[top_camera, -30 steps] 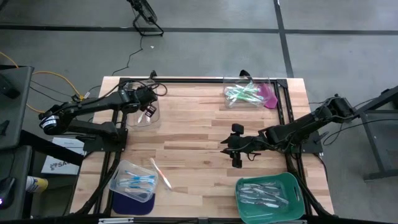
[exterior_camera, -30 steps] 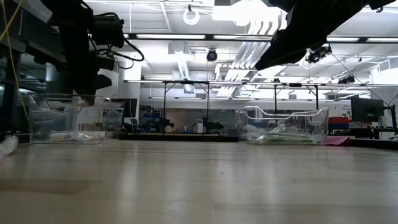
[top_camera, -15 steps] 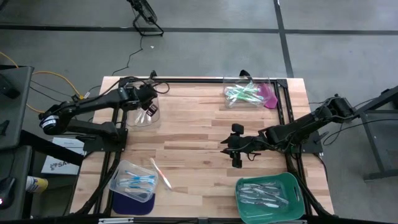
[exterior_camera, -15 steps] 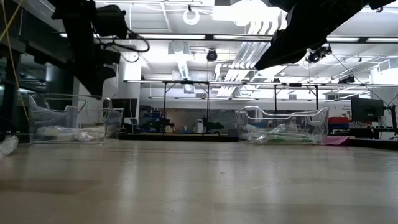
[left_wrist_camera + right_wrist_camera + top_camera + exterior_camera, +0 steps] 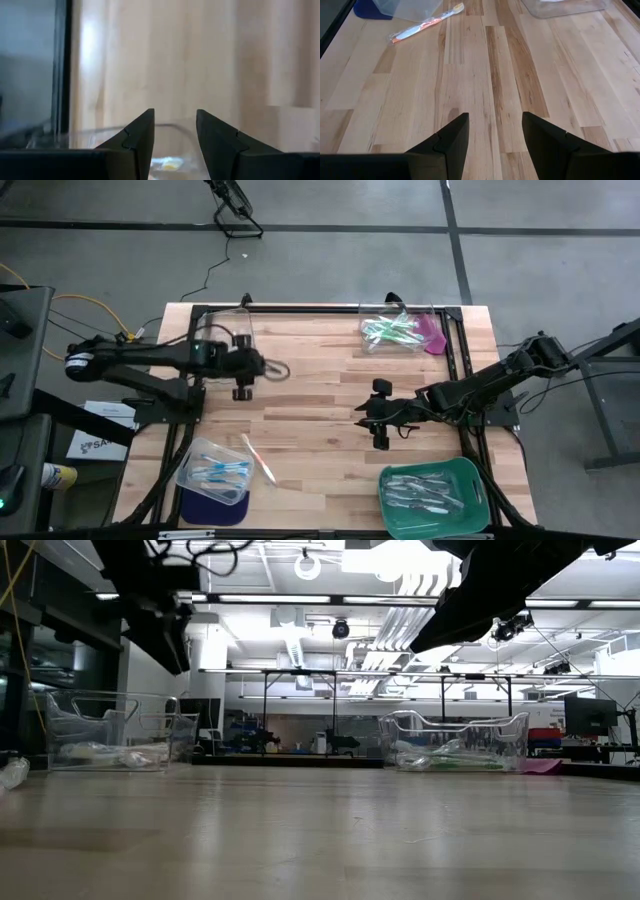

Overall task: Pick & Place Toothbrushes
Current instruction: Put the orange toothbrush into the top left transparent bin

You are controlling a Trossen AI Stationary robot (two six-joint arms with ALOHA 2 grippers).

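The left gripper (image 5: 243, 385) is hovering over the worktop (image 5: 320, 395) near its left edge, just beside the clear bin (image 5: 226, 340) sitting toward the far-left corner; its 2 fingers (image 5: 137, 137) are standing apart with nothing between them, and the bin's rim is showing just past their tips. The right gripper (image 5: 380, 425) is hanging over the middle of the worktop, a little toward the right edge, its fingers (image 5: 452, 137) also spread and empty above bare wood. The toothbrushes are lying in several places – light green ones (image 5: 390, 330) in a clear bin by the far-right corner, blue ones (image 5: 220, 472) in a clear bin by the near-left corner, and pale ones (image 5: 425, 492) in the green tray (image 5: 478, 480) at the near-right corner. 1 pink-orange toothbrush (image 5: 260, 460) is lying loose on the wood just beside the blue ones' bin (it also shows in the right wrist view (image 5: 427, 24)). Whether the far-left bin is holding any brushes is hard to tell from above – the low view shows something pale (image 5: 105, 753) on its floor.
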